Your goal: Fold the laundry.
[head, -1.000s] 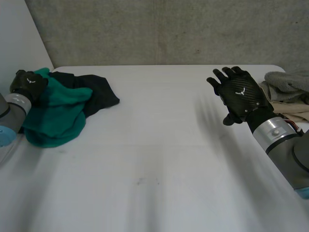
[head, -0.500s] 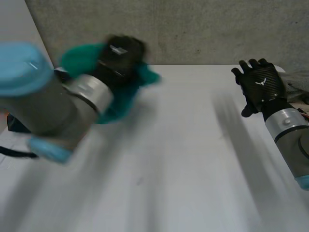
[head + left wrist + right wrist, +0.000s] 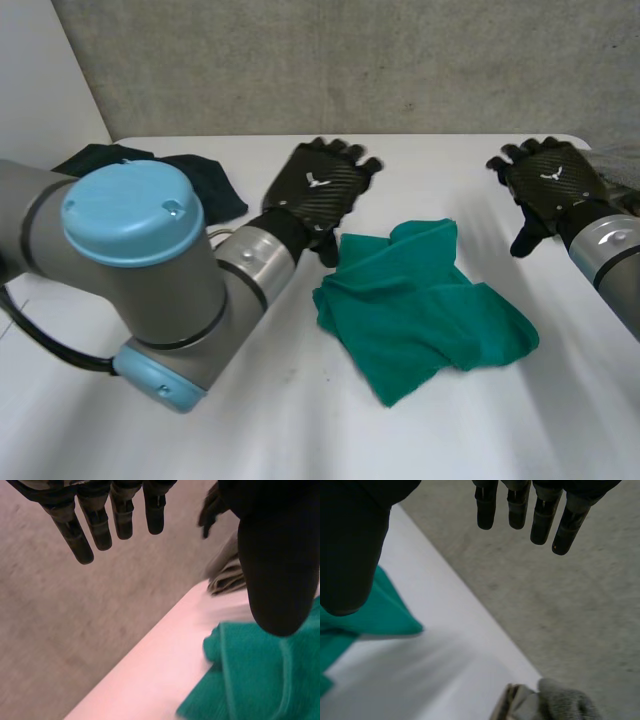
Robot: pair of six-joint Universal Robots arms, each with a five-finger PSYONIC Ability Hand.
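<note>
The left hand (image 3: 122,515) hangs with straight fingers over the desk (image 3: 150,675); a green cloth (image 3: 260,680) lies under its thumb.

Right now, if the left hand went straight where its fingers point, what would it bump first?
Likely the grey wall: the left hand points off the table, nothing between, but depth is unclear.
</note>
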